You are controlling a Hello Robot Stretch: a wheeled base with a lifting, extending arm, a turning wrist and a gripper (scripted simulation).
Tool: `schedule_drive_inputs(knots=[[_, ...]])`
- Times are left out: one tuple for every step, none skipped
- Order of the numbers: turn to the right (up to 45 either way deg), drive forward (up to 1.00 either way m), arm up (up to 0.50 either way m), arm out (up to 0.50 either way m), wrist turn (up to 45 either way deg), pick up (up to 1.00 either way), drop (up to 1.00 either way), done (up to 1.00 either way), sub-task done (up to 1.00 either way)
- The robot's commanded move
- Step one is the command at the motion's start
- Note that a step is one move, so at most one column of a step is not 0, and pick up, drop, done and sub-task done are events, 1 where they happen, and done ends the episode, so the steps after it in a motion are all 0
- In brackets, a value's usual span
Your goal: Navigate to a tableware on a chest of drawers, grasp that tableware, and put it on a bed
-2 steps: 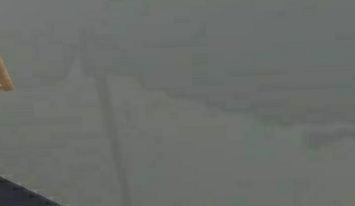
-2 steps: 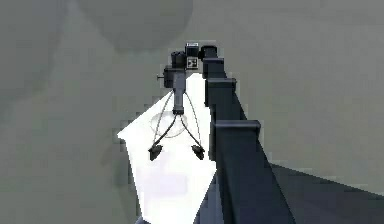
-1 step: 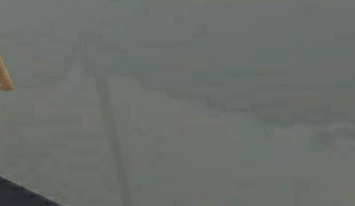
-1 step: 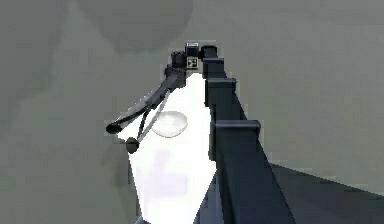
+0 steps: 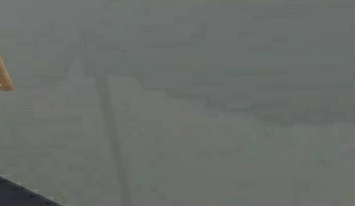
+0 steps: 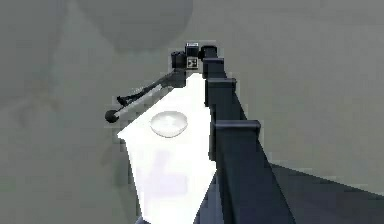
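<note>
Arm (image 6: 236, 150), end effector (image 6: 116, 107) near bowl (image 6: 168, 123), grasp unclear

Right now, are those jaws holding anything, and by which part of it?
It cannot be told. The jaws end near a pale rounded dish that lies on a white top, not hanging clear of it.

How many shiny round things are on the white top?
1. The shiny round thing lies on the white top, just left of the dark arm. That arm may hide more.
</note>
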Motion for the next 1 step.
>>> schedule_drive_inputs(knots=[[0.0, 0.00, 0.00, 0.00, 45.0, 0.00, 0.00, 0.00, 0.00]])
